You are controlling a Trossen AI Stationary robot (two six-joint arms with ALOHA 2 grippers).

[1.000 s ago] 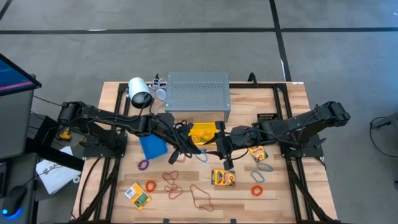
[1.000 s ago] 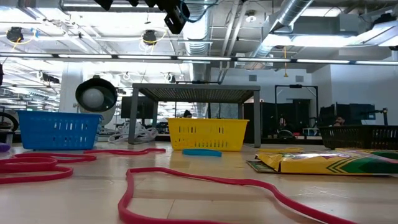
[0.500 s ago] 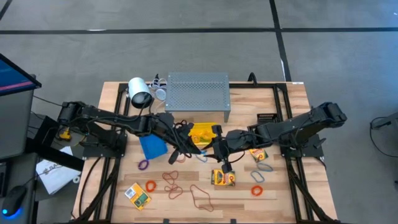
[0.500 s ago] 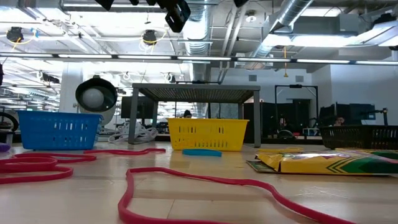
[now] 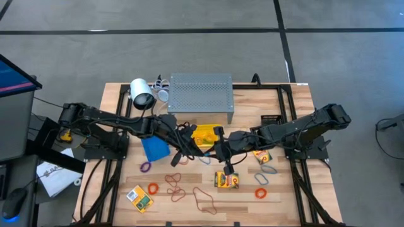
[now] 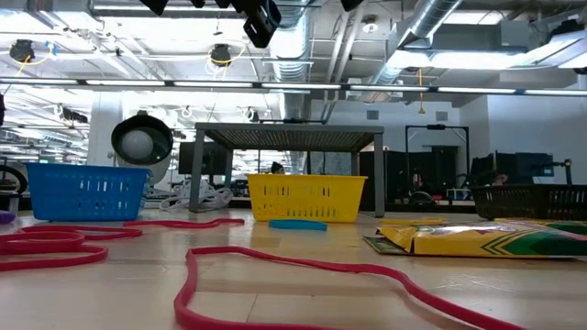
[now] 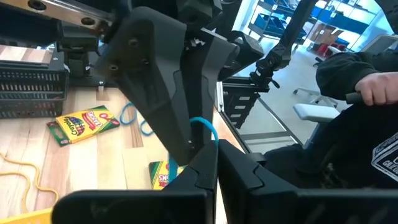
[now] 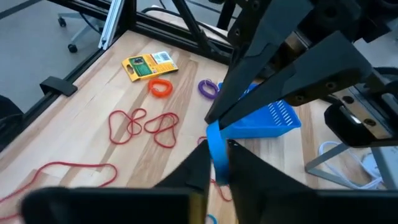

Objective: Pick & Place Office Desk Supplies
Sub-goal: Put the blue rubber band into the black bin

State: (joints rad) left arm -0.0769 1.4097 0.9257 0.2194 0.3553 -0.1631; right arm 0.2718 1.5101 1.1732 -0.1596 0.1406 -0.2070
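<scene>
A blue rubber band [image 7: 204,126] hangs in the air between my two grippers, which meet tip to tip over the table's middle, near the yellow bin [image 5: 205,134]. My left gripper [image 5: 199,150] reaches in from the left and is shut on the band. My right gripper [image 5: 216,149] comes from the right and is also shut on it. Loose bands lie on the near half of the table: red [image 5: 175,185], brown [image 5: 205,200], orange [image 5: 152,188], purple [image 5: 145,167]. Crayon boxes [image 5: 226,180] [image 5: 139,197] [image 5: 261,155] lie flat on the wood. My left gripper pinches one end of the band's loop [image 7: 210,138] between its two fingertips, reaching nearly level from the table's left. The band arches out from the tips, clear of the table. My right gripper pinches the band [image 8: 216,142] between its two fingers, slanting down from the table's right. The strip rises from its tips toward the left gripper's fingers [image 8: 273,74], clear of the table.
A grey perforated shelf [image 5: 201,98] stands at the far middle, with a blue bin [image 5: 154,149] to the left and a black bin [image 5: 271,119] at the right. More bands [image 5: 261,193] [image 5: 262,179] lie near the right edge. A person sits beyond the table [image 7: 367,106].
My right arm has barely moved, its gripper staying close to the left gripper's tips. My left arm has kept still.
</scene>
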